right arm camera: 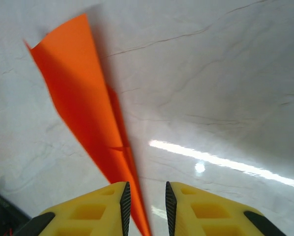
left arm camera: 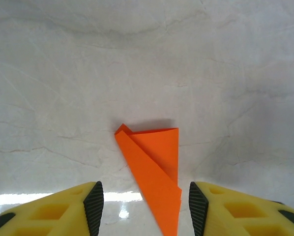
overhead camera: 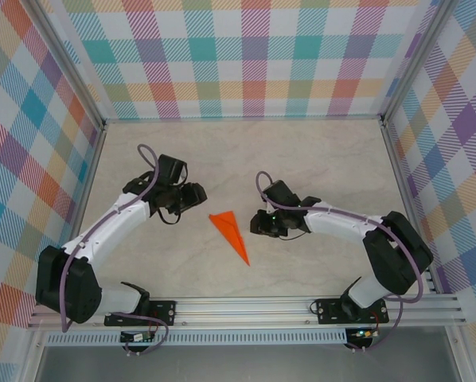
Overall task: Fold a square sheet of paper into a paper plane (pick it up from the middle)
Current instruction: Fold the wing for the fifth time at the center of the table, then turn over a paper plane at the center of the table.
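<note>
At centre frame in the top view, the paper plane [overhead camera: 230, 235] lies flat on the table [overhead camera: 325, 159], a narrow orange dart, point toward the lower right, wide tail toward the upper left. Left gripper [overhead camera: 189, 199] sits just off its tail to the left; right gripper [overhead camera: 259, 224] just off its right flank; neither reads as touching it. Tabletop pale, marble-veined. Plaid panels [overhead camera: 254, 56] wall the room on three sides; metal rail [overhead camera: 246, 306] along the bottom carries both bases. Left wrist view: the plane runs from mid-frame down between the pads [left arm camera: 94, 206], layered folds showing at the tail; jaws roughly half apart, a strip of table on each side of the paper, nothing gripped. Right wrist view: the plane runs from upper left to bottom centre, its tip passing between the pads [right arm camera: 125, 204]; jaws parted only a little, table visible in the gap, no clamp on the paper as far as I can tell. Glossy surface, bright glare streak at right. Judgement: folding looks done, step in hand is letting go. Next move calls for the left gripper taking hold of the dart's tail.
</note>
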